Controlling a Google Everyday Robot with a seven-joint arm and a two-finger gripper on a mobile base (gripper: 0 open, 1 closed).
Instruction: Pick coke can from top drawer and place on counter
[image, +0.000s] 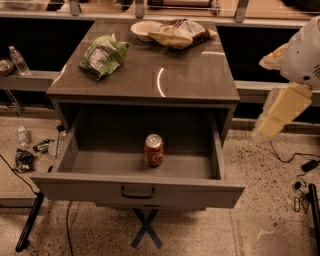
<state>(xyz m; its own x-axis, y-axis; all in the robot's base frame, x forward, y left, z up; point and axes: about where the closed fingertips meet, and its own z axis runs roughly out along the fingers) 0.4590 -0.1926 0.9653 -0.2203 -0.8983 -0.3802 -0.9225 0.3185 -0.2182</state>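
Pale cream, my claw (272, 120) hangs at the right edge of the view, out beside the wide grey metal top drawer (135, 192) and touching nothing; it is open. That drawer stands pulled out and holds one thing only: the small red coke can (153, 150), upright near its middle, well apart from my claw. On the glossy grey-brown counter (190, 75) above lie three things: one green crumpled bag (102, 55), one tan crumpled bag (180, 34), and one white bowl (142, 29).
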